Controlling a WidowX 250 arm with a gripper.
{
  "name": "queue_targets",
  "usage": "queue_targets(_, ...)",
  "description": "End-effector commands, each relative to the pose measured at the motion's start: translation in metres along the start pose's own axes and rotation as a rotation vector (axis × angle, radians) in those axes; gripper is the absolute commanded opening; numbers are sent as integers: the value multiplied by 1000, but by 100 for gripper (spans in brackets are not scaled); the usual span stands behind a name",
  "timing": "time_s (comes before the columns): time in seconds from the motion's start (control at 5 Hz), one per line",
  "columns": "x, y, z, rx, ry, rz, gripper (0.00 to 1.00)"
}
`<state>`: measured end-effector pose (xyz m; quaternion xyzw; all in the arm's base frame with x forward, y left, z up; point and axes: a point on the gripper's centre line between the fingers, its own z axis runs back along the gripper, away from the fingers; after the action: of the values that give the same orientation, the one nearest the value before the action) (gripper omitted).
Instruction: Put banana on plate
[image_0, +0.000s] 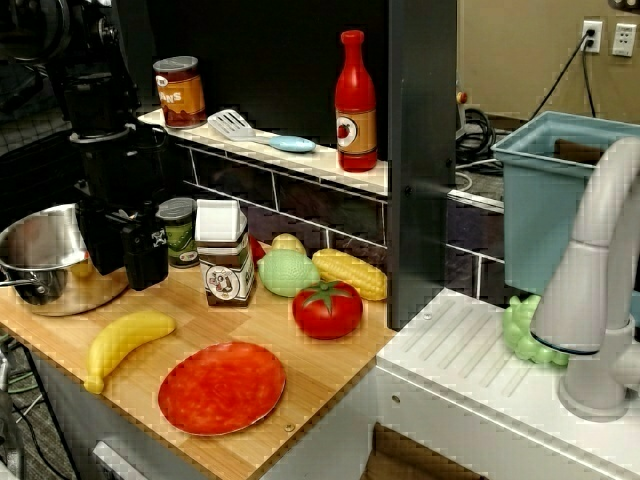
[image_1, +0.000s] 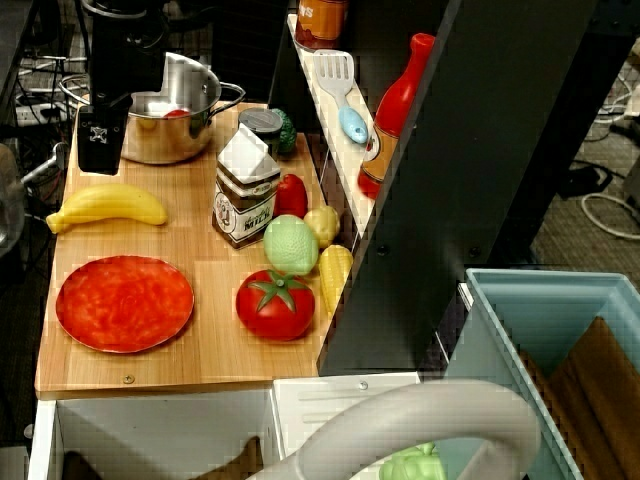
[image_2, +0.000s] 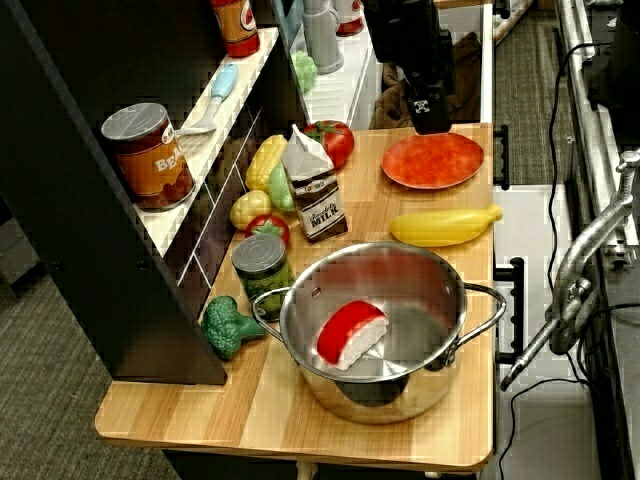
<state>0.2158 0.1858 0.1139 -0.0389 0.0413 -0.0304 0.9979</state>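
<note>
The yellow banana (image_0: 125, 342) lies flat on the wooden board near its front left edge, stem end pointing left. Just to its right sits the red-orange plate (image_0: 222, 387), with nothing on it and a small gap to the banana. My black gripper (image_0: 125, 275) hangs behind the banana, beside the steel pot, and touches neither. Its fingers look open with nothing between them. From above, the banana (image_1: 108, 205) lies between the gripper (image_1: 100, 160) and the plate (image_1: 124, 302). The side view also shows the banana (image_2: 445, 226), plate (image_2: 432, 160) and gripper (image_2: 430, 125).
A steel pot (image_0: 45, 262) with a red-and-white piece inside stands at the board's left end. A milk carton (image_0: 224, 262), green can (image_0: 180, 232), tomato (image_0: 326, 308), corn cob (image_0: 350, 272) and a green vegetable (image_0: 288, 272) crowd the back. A shelf above holds a can, spatula and red bottle.
</note>
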Motion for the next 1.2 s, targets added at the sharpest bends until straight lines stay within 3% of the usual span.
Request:
queue_targets(0.0,0,0,0,0,0,0,100)
queue_targets(0.4,4,27,-11,22,28,9,100)
queue_targets(0.6,3,41,-13,24,12,30,100)
queue_targets(1.0,-1,45,-17,24,4,28,100)
